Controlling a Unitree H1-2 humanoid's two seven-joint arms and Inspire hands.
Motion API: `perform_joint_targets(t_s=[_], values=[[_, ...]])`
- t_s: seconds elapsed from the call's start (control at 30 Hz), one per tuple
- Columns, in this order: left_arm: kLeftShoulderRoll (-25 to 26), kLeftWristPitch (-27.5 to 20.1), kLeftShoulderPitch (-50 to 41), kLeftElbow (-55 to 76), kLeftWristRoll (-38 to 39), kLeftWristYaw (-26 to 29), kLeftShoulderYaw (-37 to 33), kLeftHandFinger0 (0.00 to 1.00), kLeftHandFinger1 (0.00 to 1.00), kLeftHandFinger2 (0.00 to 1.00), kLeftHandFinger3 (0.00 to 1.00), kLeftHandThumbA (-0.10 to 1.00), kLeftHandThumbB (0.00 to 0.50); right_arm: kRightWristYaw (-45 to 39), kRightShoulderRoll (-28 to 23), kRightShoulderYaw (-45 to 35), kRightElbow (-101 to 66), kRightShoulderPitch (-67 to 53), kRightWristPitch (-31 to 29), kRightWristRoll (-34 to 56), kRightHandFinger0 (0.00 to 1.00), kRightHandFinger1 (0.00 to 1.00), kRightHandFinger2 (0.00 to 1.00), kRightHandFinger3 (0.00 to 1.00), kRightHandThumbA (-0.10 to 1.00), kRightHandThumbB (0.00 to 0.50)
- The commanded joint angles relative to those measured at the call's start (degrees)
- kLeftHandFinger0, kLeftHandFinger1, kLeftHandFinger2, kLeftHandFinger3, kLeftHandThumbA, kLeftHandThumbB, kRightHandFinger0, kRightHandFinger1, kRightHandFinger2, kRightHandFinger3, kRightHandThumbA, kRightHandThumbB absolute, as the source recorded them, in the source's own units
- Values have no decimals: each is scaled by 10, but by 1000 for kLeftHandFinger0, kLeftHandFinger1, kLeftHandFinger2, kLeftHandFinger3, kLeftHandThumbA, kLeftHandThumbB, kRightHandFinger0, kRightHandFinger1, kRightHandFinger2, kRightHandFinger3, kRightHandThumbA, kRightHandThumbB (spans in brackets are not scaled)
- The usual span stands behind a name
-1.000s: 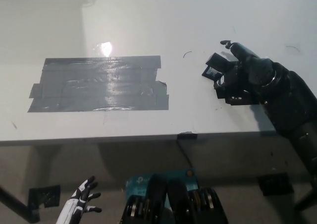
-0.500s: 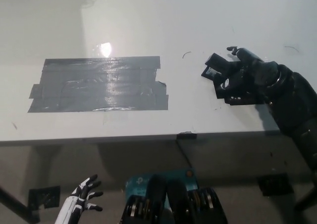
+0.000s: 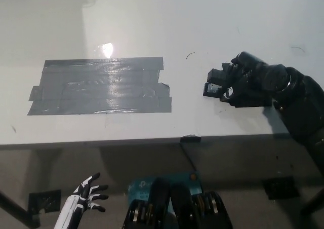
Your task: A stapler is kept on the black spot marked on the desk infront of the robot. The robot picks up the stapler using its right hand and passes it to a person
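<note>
While curled over the stapler at the right side of the surface, right hand closed around the black body, only the left end of it showing past the fingers. Cannot tell whether the stapler rests on the surface or hangs just above it; dark on dark hides the contact. Held from above and from the right, likely so the wrist can lift straight up and swing outward for a handover. Lies well right of the taped black spot, apart from it, with bare white between the two. No person in view, so handover judged not yet begun.

Outward from the hand: near edge of the surface just below the forearm, close enough that a low sweep toward the robot risks clipping it. Far side wide and bare apart from faint scuff marks, plenty of room to rise and reach forward. To the left, the taped patch flat and glossy, no obstacle. A small dark tab sits on the near edge between patch and hand, below the lifting path.

Left hand low at the near left, under the level of the surface, fingers spread and holding nothing, resting clear of the work.
</note>
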State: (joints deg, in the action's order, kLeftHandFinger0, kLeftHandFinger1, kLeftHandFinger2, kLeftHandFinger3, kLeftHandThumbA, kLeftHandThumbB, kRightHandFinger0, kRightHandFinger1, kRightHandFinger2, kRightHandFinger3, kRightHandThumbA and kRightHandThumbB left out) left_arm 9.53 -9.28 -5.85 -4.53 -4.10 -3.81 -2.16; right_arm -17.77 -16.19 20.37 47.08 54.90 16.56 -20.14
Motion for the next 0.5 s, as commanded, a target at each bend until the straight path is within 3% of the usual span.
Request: perform_joint_targets(t_s=[0.0, 0.17, 0.23, 0.33, 0.47], values=[[5, -25, 7, 4, 4, -3, 4, 497, 627, 684, 887, 1000, 456, 11, 0, -26, -15, 10, -39, 24, 65, 352, 597, 116, 1000, 0], [7, -40, 15, -10, 9, -6, 5, 451, 525, 570, 908, 1000, 441, 4, -1, -56, -3, 11, -39, 45, 72, 403, 656, 297, 1000, 0], [7, -41, 15, -12, 13, -7, 6, 433, 501, 543, 906, 1000, 458, -1, 2, -76, 3, 11, -33, 62, 75, 421, 674, 363, 1000, 0], [6, -38, 15, -11, 16, -7, 7, 416, 475, 512, 900, 1000, 455, -10, 5, -105, 5, 11, -16, 88, 67, 417, 670, 393, 998, 1], [6, -40, 16, -13, 21, -10, 6, 410, 452, 482, 896, 1000, 450, -46, 3, -153, 19, 18, -8, 134, 2, 261, 523, 350, 984, 0]])
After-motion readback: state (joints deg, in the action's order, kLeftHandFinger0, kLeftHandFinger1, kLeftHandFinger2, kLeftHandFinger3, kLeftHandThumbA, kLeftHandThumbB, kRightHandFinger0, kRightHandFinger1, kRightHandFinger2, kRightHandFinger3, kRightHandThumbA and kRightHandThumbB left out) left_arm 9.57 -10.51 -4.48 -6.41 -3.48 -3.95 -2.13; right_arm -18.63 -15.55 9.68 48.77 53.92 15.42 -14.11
